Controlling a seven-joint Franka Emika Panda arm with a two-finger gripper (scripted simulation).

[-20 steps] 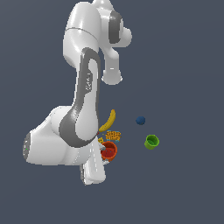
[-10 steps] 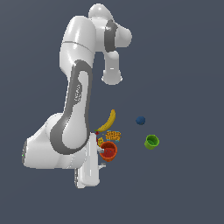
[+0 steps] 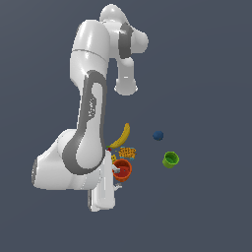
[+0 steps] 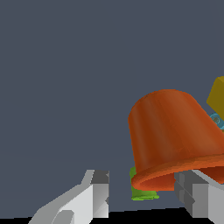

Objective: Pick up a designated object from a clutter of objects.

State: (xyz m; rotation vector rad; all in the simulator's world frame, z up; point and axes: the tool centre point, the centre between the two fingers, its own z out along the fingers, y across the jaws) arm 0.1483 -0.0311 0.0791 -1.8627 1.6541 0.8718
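Low beside the banana (image 3: 121, 137), the gripper (image 4: 144, 197) stands spread, one finger (image 4: 199, 197) at the orange-red cup's (image 4: 175, 135) rim; the green cup (image 3: 171, 159) sits well apart.

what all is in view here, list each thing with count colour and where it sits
orange cup: 1, orange-red, beside the arm's lower end, at the hand
banana: 1, yellow, just above the cup in the exterior view
patterned pieces: a few, yellow-orange, between banana and cup
blue ball: 1, dark blue, toward the exterior view's right of the banana
green cup: 1, green, below the ball, apart from the rest
arm: 1, white and grey, bent over the clutter
hand: 1, grey-white fingers either side of the orange cup's rim, grip unclear
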